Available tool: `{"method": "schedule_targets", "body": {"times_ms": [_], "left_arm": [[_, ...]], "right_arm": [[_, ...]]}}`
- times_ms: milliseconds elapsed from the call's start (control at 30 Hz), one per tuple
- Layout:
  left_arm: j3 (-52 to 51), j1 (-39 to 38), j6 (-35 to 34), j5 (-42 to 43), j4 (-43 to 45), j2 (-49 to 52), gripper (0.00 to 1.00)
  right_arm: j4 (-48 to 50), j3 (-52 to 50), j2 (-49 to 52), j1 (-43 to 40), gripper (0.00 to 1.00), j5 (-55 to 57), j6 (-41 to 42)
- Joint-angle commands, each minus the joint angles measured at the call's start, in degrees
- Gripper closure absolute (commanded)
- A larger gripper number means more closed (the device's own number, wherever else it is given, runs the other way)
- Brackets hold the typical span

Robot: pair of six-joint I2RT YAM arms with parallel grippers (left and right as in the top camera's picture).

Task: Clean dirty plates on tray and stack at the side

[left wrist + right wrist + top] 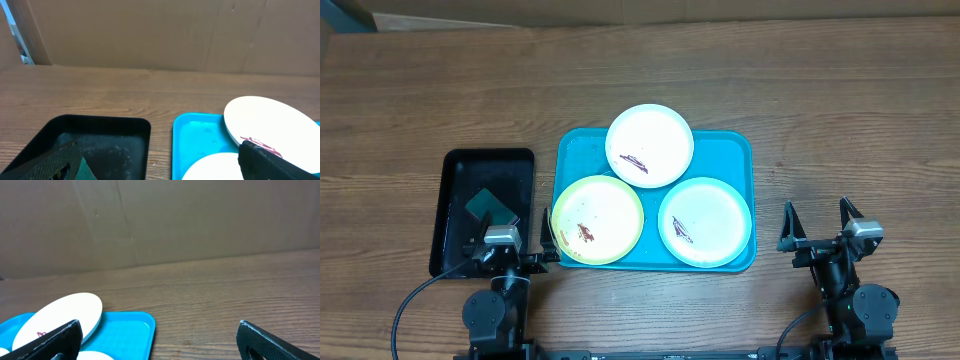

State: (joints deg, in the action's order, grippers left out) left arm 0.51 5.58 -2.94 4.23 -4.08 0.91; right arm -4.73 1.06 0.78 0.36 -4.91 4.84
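Note:
The turquoise tray lies mid-table and holds three smeared plates. The white plate overlaps the tray's far rim. The yellow-green plate is at front left and the pale mint-white plate at front right. My left gripper is open and empty, straddling the gap between the black tray and the turquoise tray. My right gripper is open and empty over bare table, right of the tray. The white plate also shows in the left wrist view and the right wrist view.
A smaller black tray lies left of the turquoise tray, with a green sponge in it. The sponge also shows in the left wrist view. A brown cardboard wall stands behind the table. Wood table spreads to the right.

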Motion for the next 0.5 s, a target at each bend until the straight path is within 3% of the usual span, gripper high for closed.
{"method": "schedule_targets", "body": {"times_ms": [0, 267, 367, 467], "left_arm": [[-0.24, -0.42, 0.66, 0.02, -0.11, -0.55, 0.0], [-0.24, -0.37, 2.43, -2.45, 2.8, -0.55, 0.0], [-0.24, -0.46, -10.95, 11.91, 8.46, -0.55, 0.0], [-0.24, -0.46, -30.77, 32.13, 15.32, -0.55, 0.0]], "right_arm": [[0.31, -0.61, -0.5, -0.33, 0.0, 0.37, -0.17], [0.31, -0.61, -0.5, -0.33, 0.0, 0.37, -0.17], [0.31, -0.61, -0.5, -0.33, 0.0, 0.37, -0.17], [0.31, -0.61, -0.5, -0.33, 0.0, 0.35, -0.17]]}}
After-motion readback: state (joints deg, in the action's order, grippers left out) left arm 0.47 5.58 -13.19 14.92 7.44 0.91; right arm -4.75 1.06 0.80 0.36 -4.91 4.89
